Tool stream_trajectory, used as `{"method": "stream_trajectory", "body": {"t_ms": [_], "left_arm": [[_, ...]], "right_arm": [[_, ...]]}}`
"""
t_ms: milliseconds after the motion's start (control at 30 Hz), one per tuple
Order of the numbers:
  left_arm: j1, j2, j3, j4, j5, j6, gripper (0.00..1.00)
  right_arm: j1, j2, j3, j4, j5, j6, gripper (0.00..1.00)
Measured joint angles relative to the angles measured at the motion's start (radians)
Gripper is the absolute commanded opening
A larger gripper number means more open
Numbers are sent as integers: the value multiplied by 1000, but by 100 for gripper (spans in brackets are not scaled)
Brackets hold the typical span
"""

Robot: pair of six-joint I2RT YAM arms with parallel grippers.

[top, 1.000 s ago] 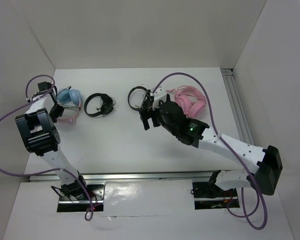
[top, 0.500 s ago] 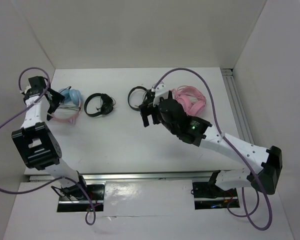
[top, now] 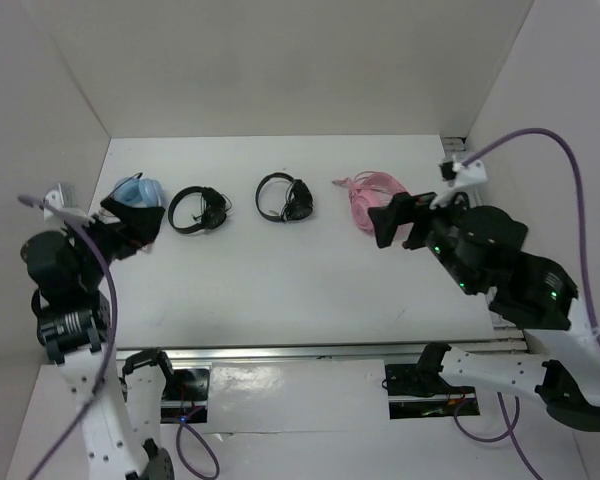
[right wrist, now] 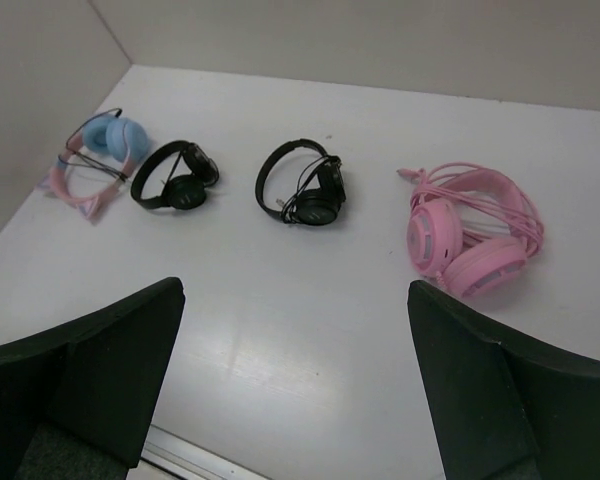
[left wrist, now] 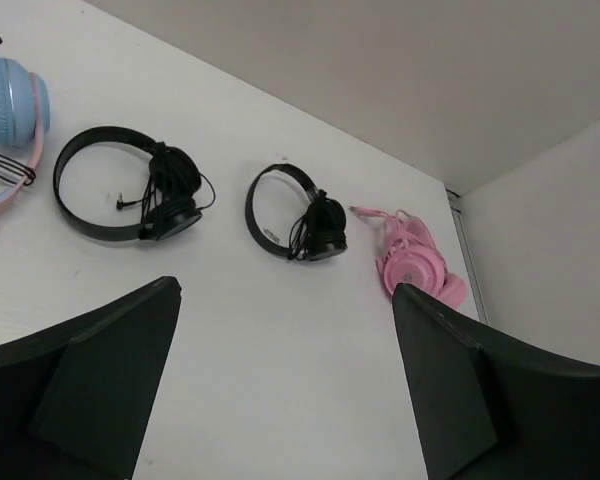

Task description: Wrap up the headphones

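The headphones [top: 132,189], with light blue ear cups and a pink cat-ear headband, lie at the far left of the table. They also show in the right wrist view [right wrist: 102,142] and at the left edge of the left wrist view [left wrist: 8,92]. Their thin black cable [left wrist: 4,168] lies across the band. My left gripper [top: 130,226] is open and empty, raised above the table just near of them and hiding part of them from the top camera. My right gripper [top: 412,222] is open and empty, raised near the right side.
Two black headphones [top: 199,210] [top: 286,197] lie in a row right of the blue ones, and all-pink headphones [top: 372,196] with a coiled pink cable lie further right. White walls close in the table on three sides.
Both arms have pulled back and risen. The left gripper left the blue headphones. The right gripper swung right, away from the second black headphones.
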Motion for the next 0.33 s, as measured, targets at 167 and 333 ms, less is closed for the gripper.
{"method": "stream_trajectory", "body": {"t_ms": [167,333], "left_arm": [[-6,-211,-100,-40,110,4,100],[-18,-132,-121,-88,158,35,100]], "right_arm": [[0,-117,24,-95,9,27,100],[0,-153,24,-155,23,40,100]]}}
